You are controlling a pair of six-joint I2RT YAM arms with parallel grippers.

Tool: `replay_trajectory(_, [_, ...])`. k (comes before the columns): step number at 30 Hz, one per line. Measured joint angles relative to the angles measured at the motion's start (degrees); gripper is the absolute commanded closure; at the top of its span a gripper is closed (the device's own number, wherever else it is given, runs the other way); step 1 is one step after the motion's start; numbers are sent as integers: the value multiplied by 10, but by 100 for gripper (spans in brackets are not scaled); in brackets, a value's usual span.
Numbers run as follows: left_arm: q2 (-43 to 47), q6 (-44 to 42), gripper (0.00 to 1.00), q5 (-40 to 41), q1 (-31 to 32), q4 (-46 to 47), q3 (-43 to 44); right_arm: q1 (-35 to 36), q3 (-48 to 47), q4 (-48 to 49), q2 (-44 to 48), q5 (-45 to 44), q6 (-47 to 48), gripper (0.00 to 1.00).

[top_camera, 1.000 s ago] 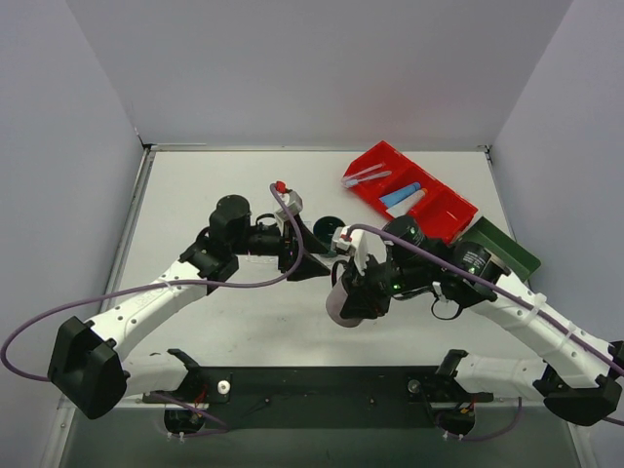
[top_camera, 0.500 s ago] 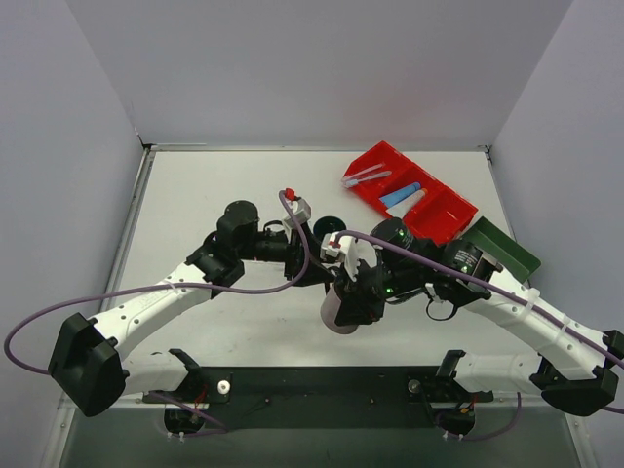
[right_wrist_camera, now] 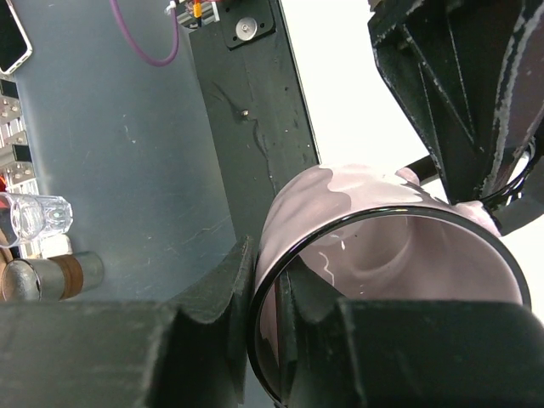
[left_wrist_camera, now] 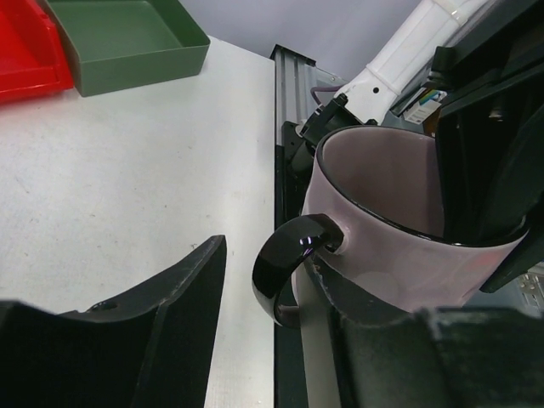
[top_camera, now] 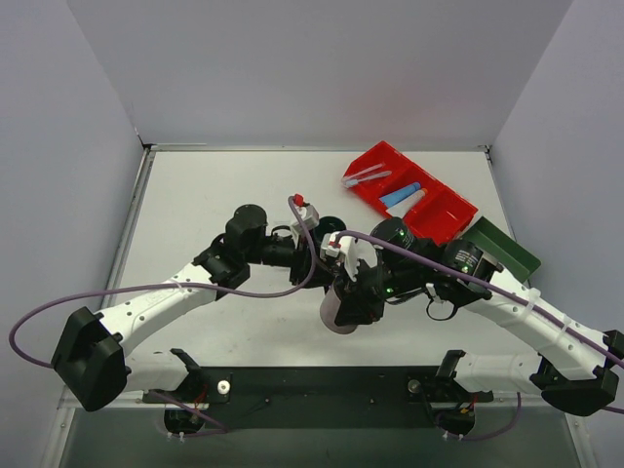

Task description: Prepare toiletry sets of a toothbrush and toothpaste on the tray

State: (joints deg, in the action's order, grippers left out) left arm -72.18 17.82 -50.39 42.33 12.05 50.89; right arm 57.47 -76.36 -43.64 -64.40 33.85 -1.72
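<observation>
Top view: toothbrushes [top_camera: 366, 176] and blue tube [top_camera: 401, 194] lay in the red bin [top_camera: 444, 216], well apart from both grippers. The right gripper [top_camera: 345, 295] held the cup [top_camera: 336, 313], with the left gripper [top_camera: 329, 263] just beside it. Left wrist: the left jaws stood apart, the cup's black handle [left_wrist_camera: 291, 265] between them. Right wrist: the right jaws were clamped on the cup's wall, one finger inside and one outside.

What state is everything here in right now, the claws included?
Pink cup: gripped, empty.
Right gripper: shut on the cup's rim.
Left gripper: open, jaws on either side of the cup's handle.
Red bin: holds a blue tube and toothbrushes.
Green tray: nothing seen in it.
</observation>
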Motion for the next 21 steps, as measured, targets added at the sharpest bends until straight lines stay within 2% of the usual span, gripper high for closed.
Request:
replay_trajectory(1, [0, 0, 63, 1, 2, 0, -1, 0, 0, 0, 0, 0, 0, 100])
replay_trajectory(2, [0, 0, 76, 2, 4, 0, -2, 0, 0, 1, 0, 0, 1, 100])
replay_trajectory(6, [0, -4, 100, 7, 11, 4, -4, 0, 0, 0, 0, -5, 0, 100])
replay_trajectory(12, [0, -6, 100, 18, 13, 7, -4, 0, 0, 1, 0, -17, 0, 100])
replay_trajectory(15, [0, -10, 100, 36, 16, 13, -10, 0, 8, 4, 2, -33, 0, 89])
replay_trajectory(16, [1, -12, 100, 51, 17, 16, -16, 1, 12, 7, 2, -39, 0, 82])
replay_trajectory(18, [6, -17, 100, 75, 20, 15, -24, 3, 24, 17, 5, -57, -1, 74])
replay_trajectory(19, [12, -20, 100, 90, 20, 11, -31, 3, 30, 21, 8, -71, -3, 65])
replay_trajectory(21, [23, -23, 100, 116, 20, 6, -45, 3, 42, 31, 17, -99, -6, 58])
